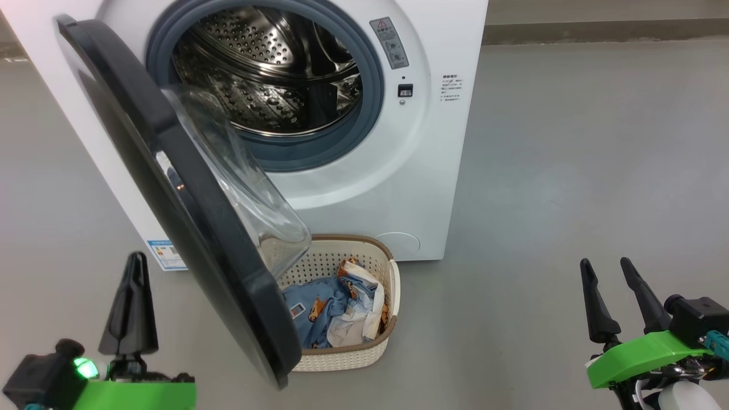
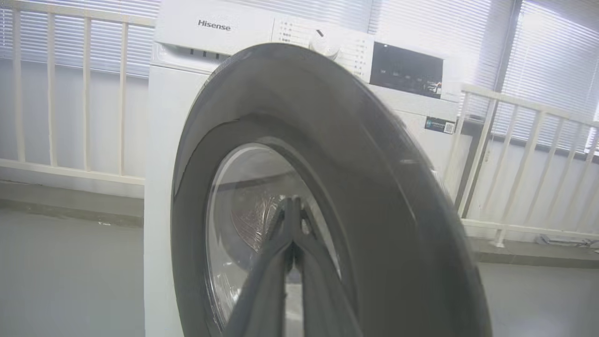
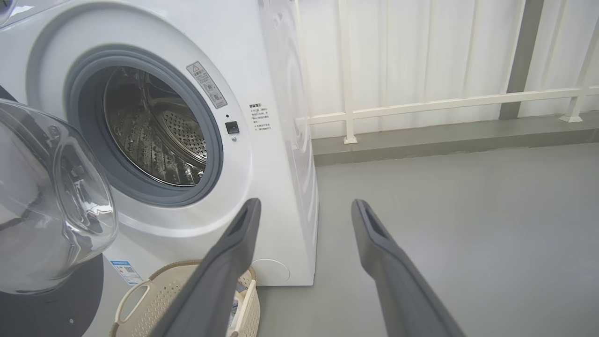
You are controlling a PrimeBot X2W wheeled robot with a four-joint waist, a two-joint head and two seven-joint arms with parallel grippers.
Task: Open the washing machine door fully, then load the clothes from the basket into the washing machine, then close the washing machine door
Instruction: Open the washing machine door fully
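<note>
Status: left claw [image 1: 135,266] pinched closed on nothing, low on the outer side of the washing machine door [image 1: 199,228], which stands swung out over the basket [image 1: 394,279]. The right claw [image 1: 605,263] is spread wide over bare floor, well apart. The clothes [image 1: 319,310] sit in the basket, on the floor against the washing machine [image 1: 364,193].

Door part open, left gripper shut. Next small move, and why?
Probably hook the shut left gripper round the free edge of the washing machine door and swing it wider: it stands part open, overhanging the basket and hiding part of the clothes.
</note>
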